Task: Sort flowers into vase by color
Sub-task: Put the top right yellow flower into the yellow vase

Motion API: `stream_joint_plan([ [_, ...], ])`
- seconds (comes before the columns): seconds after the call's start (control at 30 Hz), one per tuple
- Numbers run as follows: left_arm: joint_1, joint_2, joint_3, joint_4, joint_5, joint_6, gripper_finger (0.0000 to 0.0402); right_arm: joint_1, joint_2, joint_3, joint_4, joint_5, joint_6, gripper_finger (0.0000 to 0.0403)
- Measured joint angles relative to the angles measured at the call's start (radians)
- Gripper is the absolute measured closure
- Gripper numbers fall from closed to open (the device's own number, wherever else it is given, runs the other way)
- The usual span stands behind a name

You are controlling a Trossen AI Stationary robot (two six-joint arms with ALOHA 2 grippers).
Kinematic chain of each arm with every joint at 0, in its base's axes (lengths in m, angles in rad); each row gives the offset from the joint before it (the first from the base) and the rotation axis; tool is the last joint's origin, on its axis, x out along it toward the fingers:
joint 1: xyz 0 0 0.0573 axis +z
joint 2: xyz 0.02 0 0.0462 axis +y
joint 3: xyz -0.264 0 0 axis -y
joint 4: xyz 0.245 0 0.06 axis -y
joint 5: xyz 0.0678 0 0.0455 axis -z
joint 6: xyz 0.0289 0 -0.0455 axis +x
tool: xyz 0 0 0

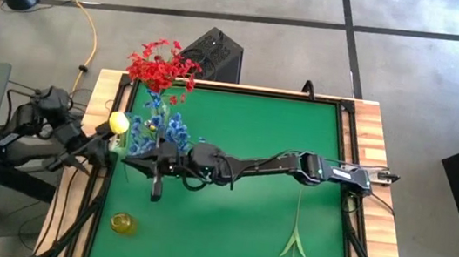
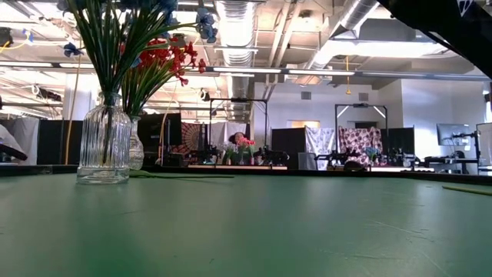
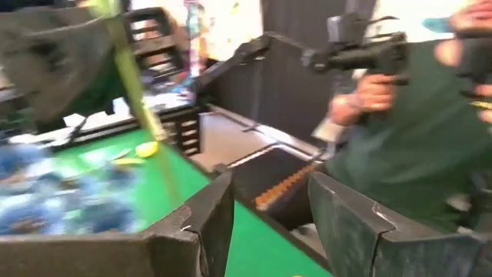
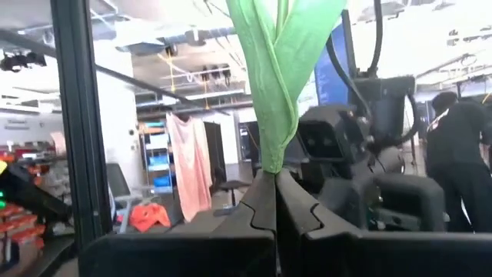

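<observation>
A glass vase of blue blossoms (image 1: 163, 129) (image 2: 104, 146) stands at the table's left, with a vase of red blossoms (image 1: 160, 67) (image 2: 157, 65) behind it at the far edge. My right gripper (image 1: 128, 144) (image 4: 275, 181) reaches across from the right and is shut on a yellow tulip (image 1: 118, 121) beside the blue vase. My left gripper (image 1: 102, 150) (image 3: 269, 192) is open at the left edge, close to that tulip and touching nothing. A second yellow tulip (image 1: 295, 246) lies flat near the right front corner. A small empty glass vase (image 1: 122, 222) stands near the left front. My right gripper pinches the tulip's green leaf and stem (image 4: 270, 150) between its two shut fingers. The arm comes from the table's right. The leaf (image 4: 280, 61) rises past the fingertips, and the yellow bud (image 1: 118, 121) sits at the table's left edge beside the blue vase.
The right arm (image 1: 295, 166) spans the middle of the table. A black frame (image 1: 373, 137) borders the green mat. A person in a dark shirt (image 3: 407, 131) shows beyond the table in the left wrist view. Bare mat (image 1: 256, 123) lies between the vases and the right edge.
</observation>
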Motion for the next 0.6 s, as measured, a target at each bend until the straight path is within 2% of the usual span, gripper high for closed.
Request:
stream_joint_plan([
  [0.17, -0.003, 0.000, 0.000, 0.038, -0.122, -0.058, 0.0244, -0.001, 0.000, 0.000, 0.039, 0.000, 0.009, 0.0387],
  [0.43, -0.003, 0.005, 0.000, 0.274, -0.262, -0.292, 0.0244, -0.018, 0.000, 0.001, 0.049, 0.000, 0.004, 0.0387],
  [0.6, -0.003, 0.056, 0.000, 0.264, -0.336, -0.328, 0.0244, -0.042, 0.000, 0.001, 0.046, -0.020, 0.017, 0.0387],
])
